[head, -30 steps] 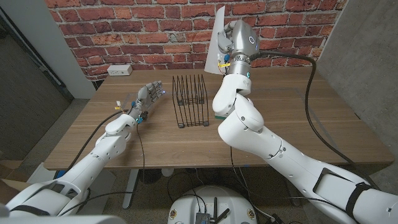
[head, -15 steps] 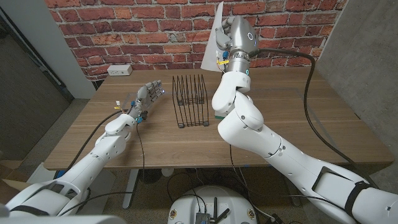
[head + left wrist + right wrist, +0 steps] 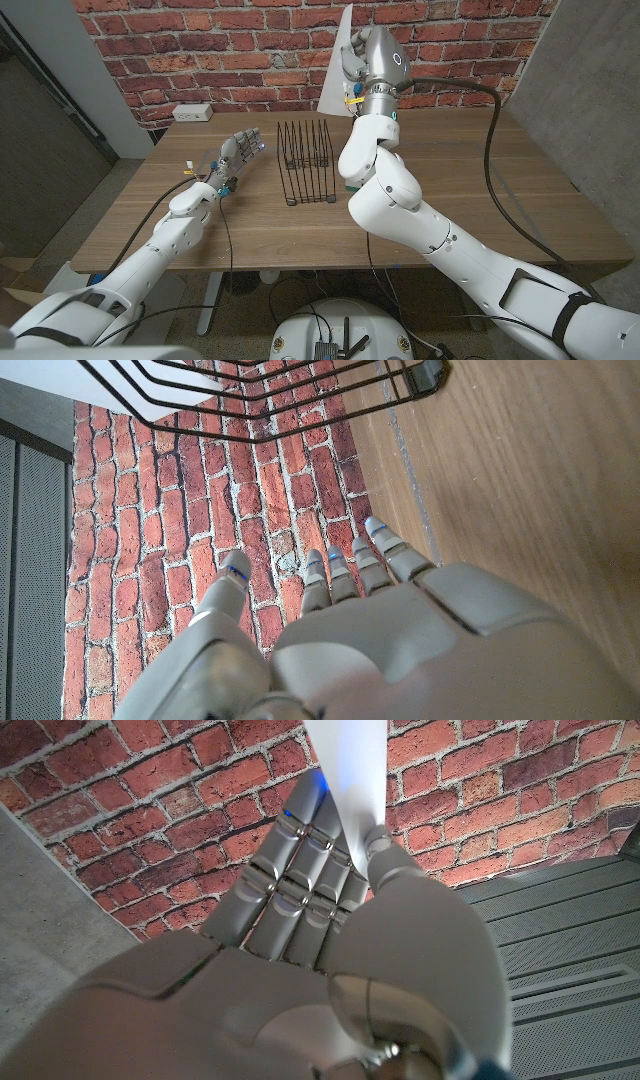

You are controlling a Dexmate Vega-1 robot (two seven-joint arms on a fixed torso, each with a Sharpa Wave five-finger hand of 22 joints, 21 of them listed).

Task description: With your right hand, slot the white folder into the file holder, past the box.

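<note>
In the head view, the left arm comes from the lower left corner of the frame and reaches over the wooden table (image 3: 480,200). Its left hand (image 3: 236,158) is in the left middle of the picture, near the table top, with the fingers spread apart and nothing between them. In the left wrist view the same left hand (image 3: 380,630) shows its fingers (image 3: 385,550) loose and separated, with no object inside, and the black wires of the file holder (image 3: 300,400) are beyond the fingertips. In the head view the file holder (image 3: 307,160) stands on the table at the centre of the frame, just to the right of the left hand and apart from it. Its slots hold nothing that I can see. The right arm rises from the lower right corner and bends up to the upper middle of the frame. There the right hand (image 3: 352,60) is raised well above the table, in front of the brick wall (image 3: 200,40), and it grasps the white folder (image 3: 336,70). The folder stands nearly upright on the left side of the hand, above and behind the file holder, not touching it. In the right wrist view the fingers of the right hand (image 3: 310,890) are closed against the white folder (image 3: 350,770), which goes out past the fingertips. A white power strip (image 3: 192,113) lies at the far left edge of the table.
</note>
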